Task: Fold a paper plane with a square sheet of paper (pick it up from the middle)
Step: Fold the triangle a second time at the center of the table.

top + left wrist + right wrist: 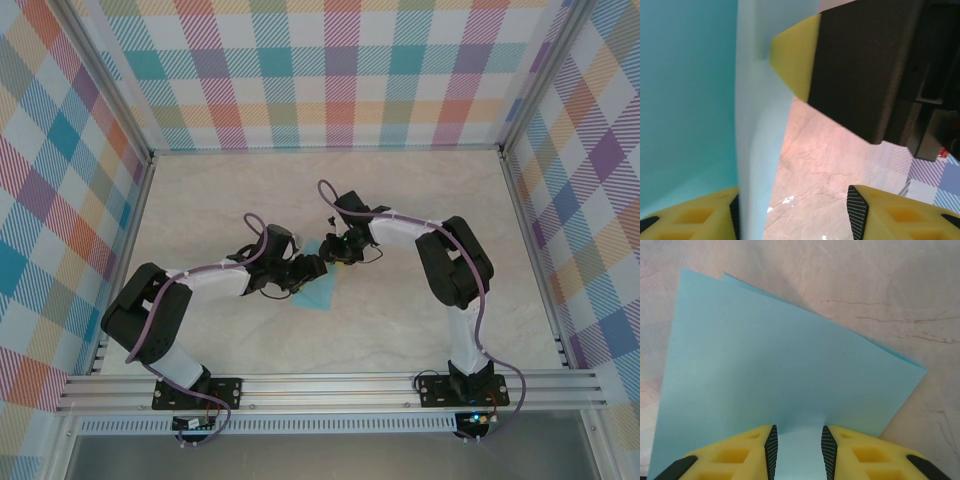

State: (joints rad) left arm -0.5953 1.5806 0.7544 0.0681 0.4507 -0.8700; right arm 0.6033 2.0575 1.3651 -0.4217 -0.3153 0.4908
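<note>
Right now my left fingers [890, 215], ribbed yellow wedges, stand apart beside the smooth light-blue paper [790, 365], folded in two sharp-cornered layers over the marbled tabletop [880, 290], while a hump of it sits between my right fingers [750, 450], and I cannot tell whether they clamp it.

Plaid booth, marble-look table [400, 330].
3 pastel plaid walls [340, 70] enclose the beige, veined top; a metal rail [330, 385] runs along its near edge.

Light-blue paper [765, 365]; yellow right gripper [797, 436], black trim; beige marbled table [300, 190]; pastel plaid walls [330, 70].
</note>
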